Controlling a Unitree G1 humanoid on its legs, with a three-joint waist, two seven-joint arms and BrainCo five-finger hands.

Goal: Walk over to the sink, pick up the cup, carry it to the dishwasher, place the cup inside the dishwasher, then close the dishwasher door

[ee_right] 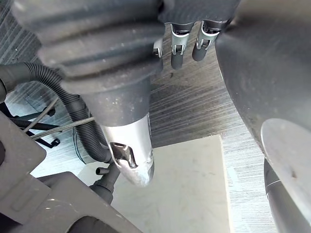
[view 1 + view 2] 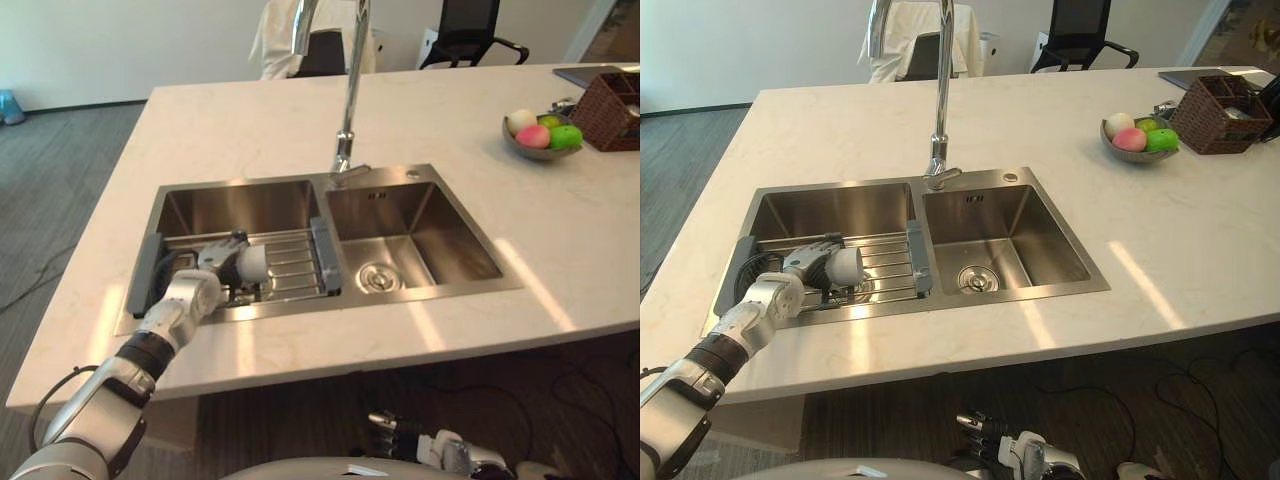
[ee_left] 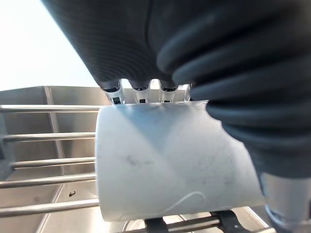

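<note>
Over the rack (image 2: 296, 262) in the left basin of the sink (image 2: 425, 178), the left hand (image 2: 212, 258) is open round the white cup (image 2: 251, 264); below the table (image 2: 250, 120) edge, the right hand (image 2: 398, 430) hangs, fingers relaxed.

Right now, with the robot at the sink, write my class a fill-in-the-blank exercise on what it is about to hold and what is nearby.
1. The left hand is open round a white ____.
2. That hand is over the rack in the ____ basin of the sink.
3. The bowl on the counter holds ____.
Missing words: cup; left; fruit.
</note>
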